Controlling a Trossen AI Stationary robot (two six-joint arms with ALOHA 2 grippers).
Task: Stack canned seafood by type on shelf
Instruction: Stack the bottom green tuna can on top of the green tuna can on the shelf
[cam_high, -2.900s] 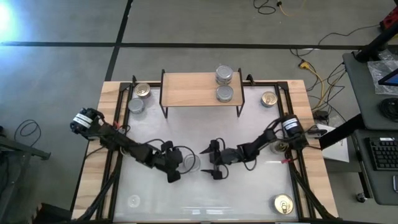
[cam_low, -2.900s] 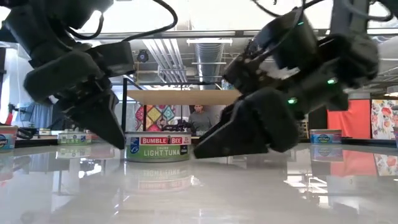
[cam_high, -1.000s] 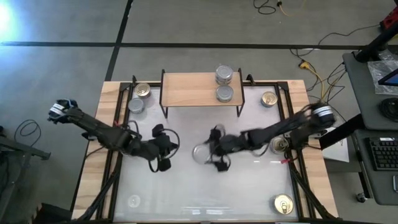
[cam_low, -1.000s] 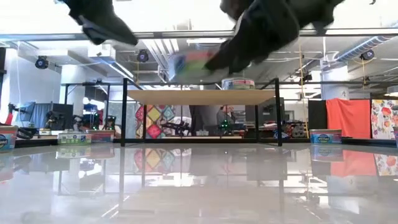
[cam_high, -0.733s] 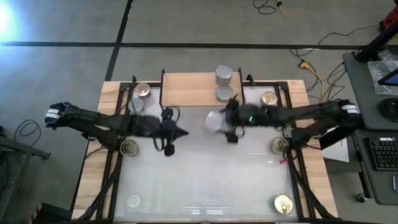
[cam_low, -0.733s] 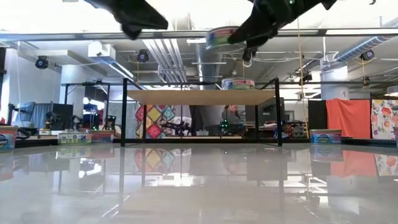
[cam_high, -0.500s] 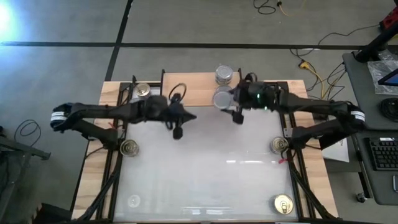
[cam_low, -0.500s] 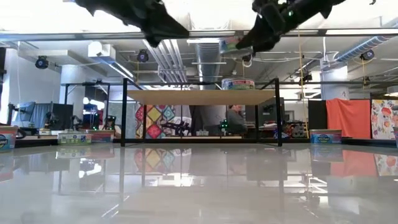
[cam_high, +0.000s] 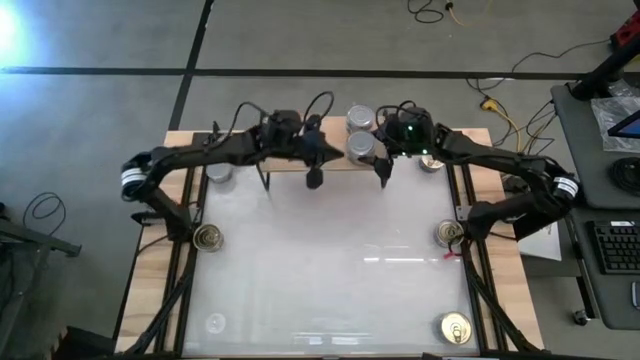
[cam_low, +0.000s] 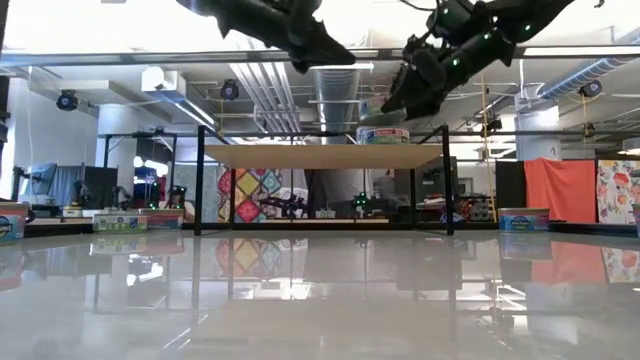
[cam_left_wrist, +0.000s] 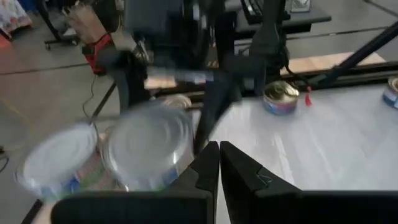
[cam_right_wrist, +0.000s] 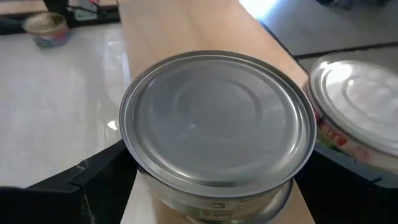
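- The table (cam_high: 330, 290) lay well below both grippers, a few gold-lidded tins standing along its edges.
- The shelf (cam_high: 290, 152) sat right under both grippers.
- The right gripper (cam_high: 372, 152) hung over the shelf's right end, fingers spread wide around a silver tin (cam_right_wrist: 217, 127) pinched between them.
- The left gripper (cam_high: 318, 155) hovered beside it, just left of that tin, fingers pressed together and holding nothing.
- A second silver tin (cam_high: 360, 121) stood on the shelf just behind the held one.
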